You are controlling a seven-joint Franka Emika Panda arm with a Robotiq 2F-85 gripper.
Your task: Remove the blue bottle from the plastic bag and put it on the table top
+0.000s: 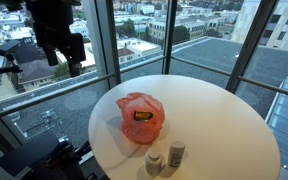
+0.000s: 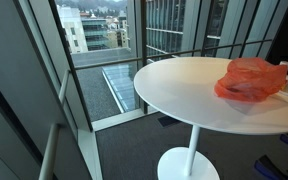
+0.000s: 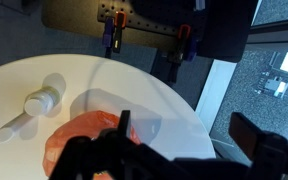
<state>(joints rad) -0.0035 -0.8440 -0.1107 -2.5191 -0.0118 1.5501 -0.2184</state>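
Note:
An orange-red plastic bag (image 1: 141,115) lies bunched on the round white table (image 1: 214,120). It also shows in an exterior view (image 2: 249,80) and in the wrist view (image 3: 79,140). A dark and yellow shape shows through the bag. No blue bottle can be made out; it is hidden or out of view. My gripper (image 1: 64,62) hangs high above the table's far left edge, well apart from the bag. In the wrist view the gripper (image 3: 184,128) has its fingers spread wide and holds nothing, with the bag below to the left.
Two small white bottles (image 1: 165,157) stand near the table's front edge beside the bag; they also show in the wrist view (image 3: 39,100) and in an exterior view (image 2: 287,72). Tall glass windows (image 1: 134,35) surround the table. The table stands on a single pedestal (image 2: 191,150).

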